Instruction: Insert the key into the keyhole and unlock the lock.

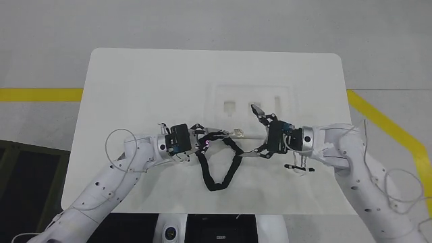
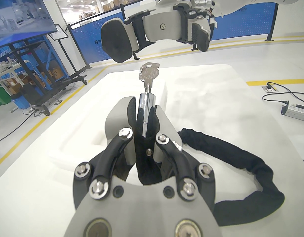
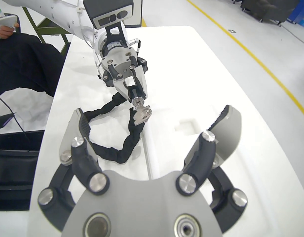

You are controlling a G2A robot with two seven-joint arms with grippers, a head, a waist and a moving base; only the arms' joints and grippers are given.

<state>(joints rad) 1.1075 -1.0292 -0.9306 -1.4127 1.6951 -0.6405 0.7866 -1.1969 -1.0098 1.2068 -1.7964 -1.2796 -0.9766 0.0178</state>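
Observation:
My left gripper (image 2: 143, 108) is shut on the chrome cylinder of the lock (image 2: 146, 110), held above the table. A silver key (image 2: 148, 73) sticks in the keyhole at the cylinder's end. The lock's black fabric-sleeved chain (image 1: 217, 165) loops down onto the table. My right gripper (image 3: 154, 122) is open and faces the key from a short distance, its fingers (image 2: 116, 41) spread wide and touching nothing. In the top view the two grippers (image 1: 214, 137) (image 1: 255, 133) face each other across the key (image 1: 239, 133).
A white foam tray (image 1: 251, 101) with shallow rectangular recesses lies on the white table (image 1: 135, 94) just behind the grippers. A person in dark clothing sits beyond the table's edge in the right wrist view, holding a device. A cable and small box lie on the floor.

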